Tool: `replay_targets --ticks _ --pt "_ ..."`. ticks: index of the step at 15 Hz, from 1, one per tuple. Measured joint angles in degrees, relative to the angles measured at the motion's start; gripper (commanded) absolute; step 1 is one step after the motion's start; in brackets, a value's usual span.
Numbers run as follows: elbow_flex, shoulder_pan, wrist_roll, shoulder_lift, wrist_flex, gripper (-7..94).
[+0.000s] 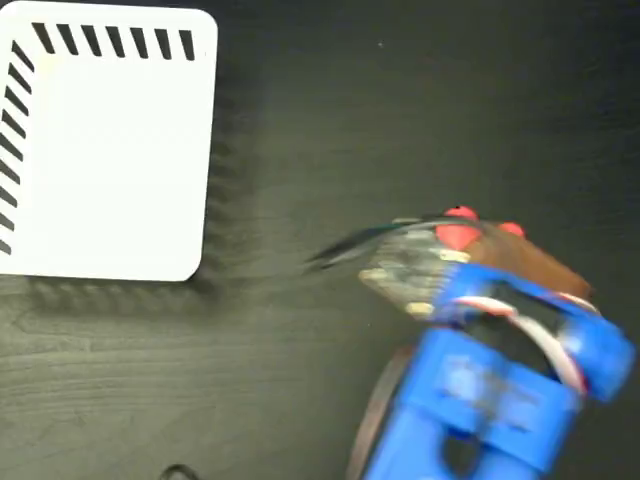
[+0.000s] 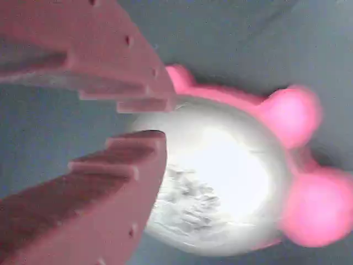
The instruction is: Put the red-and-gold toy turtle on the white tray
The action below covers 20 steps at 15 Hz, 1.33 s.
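Here, in the fixed view, the white tray [image 1: 105, 150] is seen lying flat on the dark table [image 1: 400, 100] at the upper left, with black diagonal stripes along its top and left edges. Its surface is bare. Well apart from it, at the lower right, the blue arm [image 1: 490, 390] is blurred, and the tool [image 1: 405, 262] is pointed toward the left of the picture.

The red-and-gold toy turtle [image 1: 462, 232] is found at the tool, far from the tray; only red parts of it are shown above the arm in the fixed view. Whether it is resting on the table or lifted cannot be told.

In the wrist view the turtle [image 2: 220, 182] is shown close up: its shiny domed shell is washed out to near white by glare, and rounded pink limbs are seen at its right and upper edges. The two toothed pink fingers [image 2: 110, 182] of the tool [image 2: 157, 118] are seen at the left, their tips drawn close together with a narrow gap between them, right at the shell's upper left edge. Whether the shell is actually pinched cannot be told.
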Motion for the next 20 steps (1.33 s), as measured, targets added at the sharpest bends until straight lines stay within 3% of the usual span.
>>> replay_targets --ticks 11,12,14,15,20 --pt "-12.04 2.72 4.31 -10.28 7.03 2" --pt "-13.10 2.72 4.31 -11.34 7.03 9" --pt "-13.36 2.64 4.31 -12.39 7.03 37" --pt "-13.36 2.64 4.31 -13.36 7.03 46" --pt "-15.21 1.23 6.68 -17.40 7.38 56"
